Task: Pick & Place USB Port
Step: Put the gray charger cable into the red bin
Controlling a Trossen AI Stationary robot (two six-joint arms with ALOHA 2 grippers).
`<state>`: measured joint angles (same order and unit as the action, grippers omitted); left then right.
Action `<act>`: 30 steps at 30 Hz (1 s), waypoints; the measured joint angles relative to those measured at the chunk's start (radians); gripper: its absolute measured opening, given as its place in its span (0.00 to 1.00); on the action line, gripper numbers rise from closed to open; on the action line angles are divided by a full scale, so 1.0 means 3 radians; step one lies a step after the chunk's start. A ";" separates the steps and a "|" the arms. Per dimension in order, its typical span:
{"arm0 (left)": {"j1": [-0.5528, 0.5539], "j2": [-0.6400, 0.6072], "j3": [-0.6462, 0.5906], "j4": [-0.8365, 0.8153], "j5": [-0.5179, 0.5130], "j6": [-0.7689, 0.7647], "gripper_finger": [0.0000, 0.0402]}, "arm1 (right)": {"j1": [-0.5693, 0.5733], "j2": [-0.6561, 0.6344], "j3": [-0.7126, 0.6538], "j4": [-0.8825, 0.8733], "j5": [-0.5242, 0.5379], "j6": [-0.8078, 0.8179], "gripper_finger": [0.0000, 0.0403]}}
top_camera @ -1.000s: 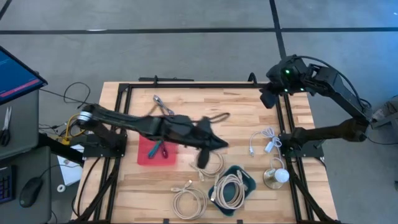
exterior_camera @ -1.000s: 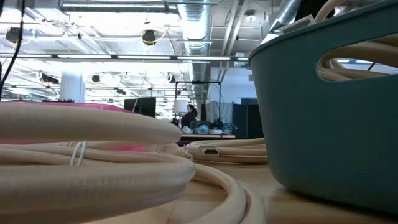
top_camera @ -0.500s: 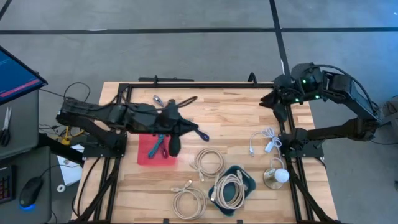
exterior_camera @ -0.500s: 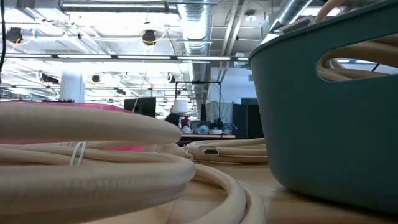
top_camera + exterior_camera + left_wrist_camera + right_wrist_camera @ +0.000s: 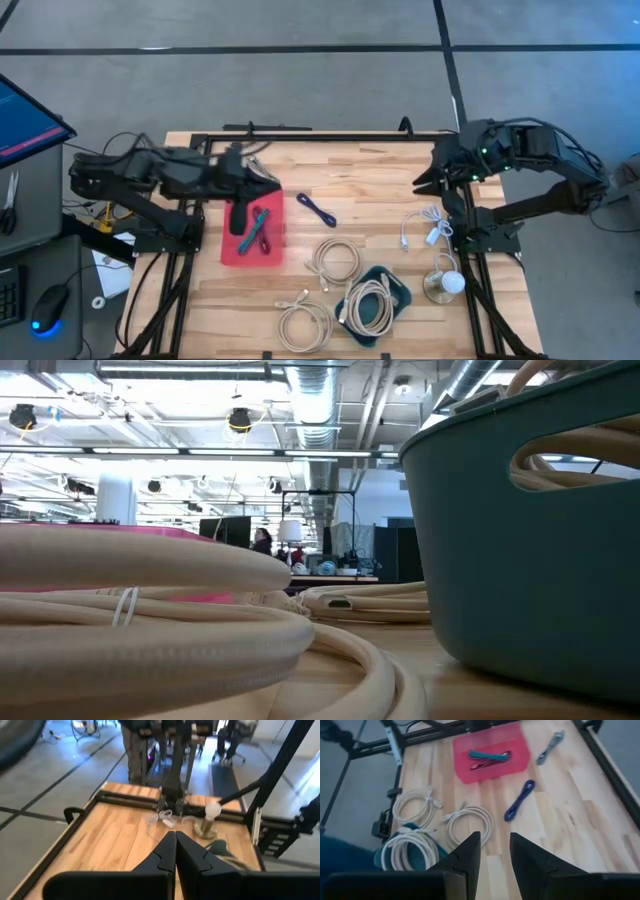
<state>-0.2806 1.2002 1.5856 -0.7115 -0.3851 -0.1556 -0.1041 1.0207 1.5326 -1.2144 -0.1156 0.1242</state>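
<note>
From above, the left hand (image 5: 238, 222) hung over the red tray (image 5: 228, 250) holding two cables; a blue cable (image 5: 316, 210) lay loose on the bench (image 5: 380, 190), so sorting looked unfinished. At table level, cream coils (image 5: 150, 620) and a teal basket (image 5: 520, 530) fronted a lit workshop. Left wrist: fingers pressed together, empty. Right wrist: right hand (image 5: 493, 851) slightly parted, empty.

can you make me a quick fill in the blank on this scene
1. The teal cable lies on the ___ tray.
2. The blue cable lies on the bare ___.
3. The left gripper's jaws are ___.
4. The teal basket holds a coiled ___ cable.

Missing: red; table; shut; white
</note>
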 joint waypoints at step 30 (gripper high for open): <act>0.0392 -0.0619 -0.0001 -0.1128 -0.0487 0.1016 0.01 | -0.0110 0.0596 0.0003 0.0584 0.0038 -0.0010 0.24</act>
<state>-0.1629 1.0145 1.5852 -1.0500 -0.5313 0.1492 -0.1370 1.1995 1.5333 -1.0393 -0.1043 0.1211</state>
